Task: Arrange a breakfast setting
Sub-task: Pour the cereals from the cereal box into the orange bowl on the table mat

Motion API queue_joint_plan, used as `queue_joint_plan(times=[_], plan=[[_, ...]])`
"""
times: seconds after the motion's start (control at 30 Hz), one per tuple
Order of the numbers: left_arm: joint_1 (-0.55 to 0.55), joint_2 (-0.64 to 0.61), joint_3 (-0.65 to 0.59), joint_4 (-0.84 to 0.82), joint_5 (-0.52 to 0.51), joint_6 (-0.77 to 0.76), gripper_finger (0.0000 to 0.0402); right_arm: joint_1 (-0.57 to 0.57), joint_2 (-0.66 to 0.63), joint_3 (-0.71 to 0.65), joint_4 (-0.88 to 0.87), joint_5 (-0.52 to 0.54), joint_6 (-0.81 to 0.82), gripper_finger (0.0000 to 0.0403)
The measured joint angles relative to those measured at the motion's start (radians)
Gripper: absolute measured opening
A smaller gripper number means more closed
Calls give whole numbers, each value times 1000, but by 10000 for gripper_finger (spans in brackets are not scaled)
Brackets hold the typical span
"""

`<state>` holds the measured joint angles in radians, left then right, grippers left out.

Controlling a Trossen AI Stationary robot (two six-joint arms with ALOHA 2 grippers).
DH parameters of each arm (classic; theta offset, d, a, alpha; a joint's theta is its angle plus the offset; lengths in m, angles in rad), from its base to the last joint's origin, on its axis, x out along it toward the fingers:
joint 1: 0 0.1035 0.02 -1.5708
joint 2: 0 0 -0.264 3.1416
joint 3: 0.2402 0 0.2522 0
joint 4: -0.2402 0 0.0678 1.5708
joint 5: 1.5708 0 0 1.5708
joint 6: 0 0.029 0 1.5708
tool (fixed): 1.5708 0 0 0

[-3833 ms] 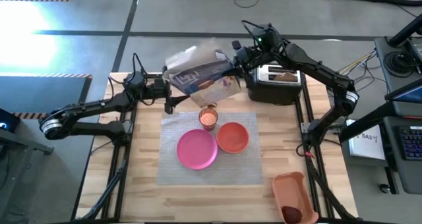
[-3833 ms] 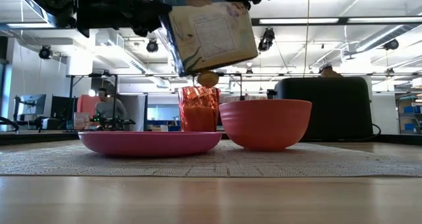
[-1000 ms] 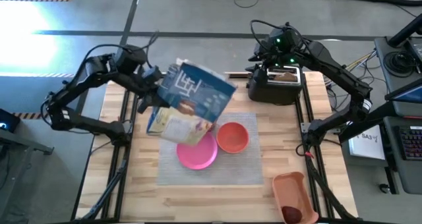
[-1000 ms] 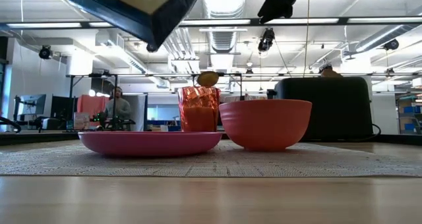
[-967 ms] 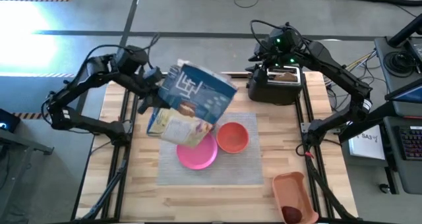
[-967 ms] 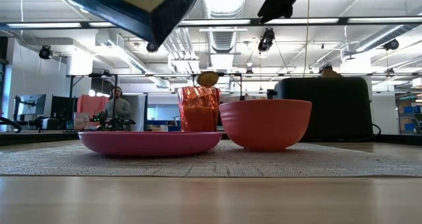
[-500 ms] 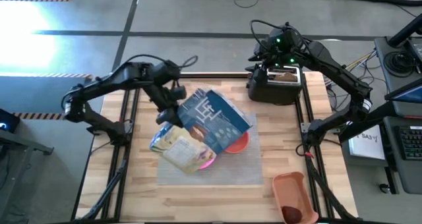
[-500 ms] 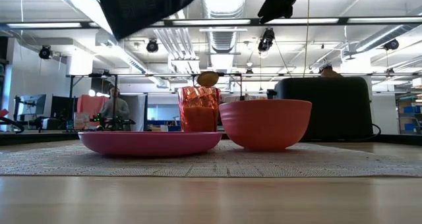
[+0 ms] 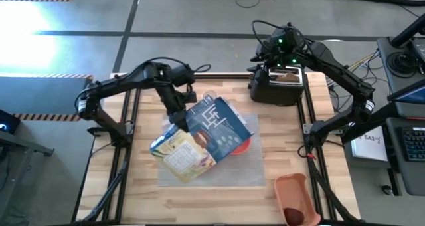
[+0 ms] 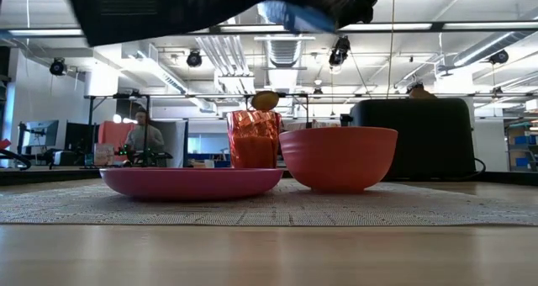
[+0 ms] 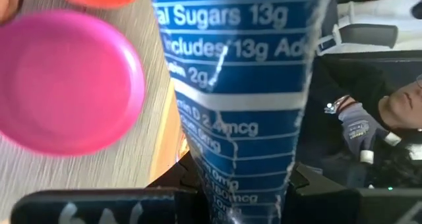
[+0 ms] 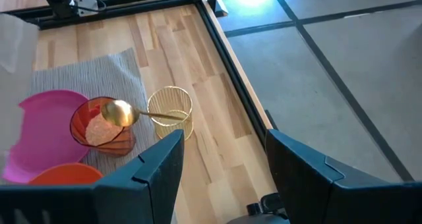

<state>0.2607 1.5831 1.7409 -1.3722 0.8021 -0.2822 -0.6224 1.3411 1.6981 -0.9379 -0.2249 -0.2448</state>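
Note:
My left gripper (image 9: 179, 113) is shut on a blue cereal box (image 9: 202, 136), which it holds up over the grey placemat (image 9: 249, 176). In the high view the box covers most of the orange bowl (image 9: 245, 145). The pink plate (image 10: 192, 182), the bowl (image 10: 338, 157) and the orange cup (image 10: 254, 139) stand on the placemat. A clear glass (image 12: 170, 109) with the gold spoon in it stands beside the cup. Toast (image 9: 287, 75) sticks up from the toaster (image 9: 279, 86). My right gripper (image 12: 224, 178) hangs open above the toaster. My left gripper pinches the cereal box between its two fingers at the end by the lowest lines of the nutrition panel (image 11: 231, 184). It comes at the box from the table's far left, slanting down. The box hangs clear of the table, tipped, with its free end toward the near edge.
An orange tray (image 9: 292, 189) with the red apple (image 9: 295, 216) lies at the near right corner. The toaster stands at the far right. Bare wood (image 9: 133, 186) shows left of the placemat. A person (image 11: 395, 105) sits beyond the table.
My left gripper has carried the cereal box from the far left toward the table's near edge, over the plate and bowl, and has come down a little. The box has turned and tipped on the way. It has closed on the box.

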Motion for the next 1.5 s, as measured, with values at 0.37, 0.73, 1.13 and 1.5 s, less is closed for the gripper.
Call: queue_joint_plan(times=[0.37,0.73,1.13,1.5], plan=[[0,60,0,-129,19,-30,67,0,1,0,0,0,0,203],[1,98,0,-140,82,-112,67,0,1,0,0,0,1,203],[25,152,32,-143,158,-199,67,0,1,0,0,0,0,203],[47,288,250,-202,241,-229,67,0,1,0,0,0,-1,203]])
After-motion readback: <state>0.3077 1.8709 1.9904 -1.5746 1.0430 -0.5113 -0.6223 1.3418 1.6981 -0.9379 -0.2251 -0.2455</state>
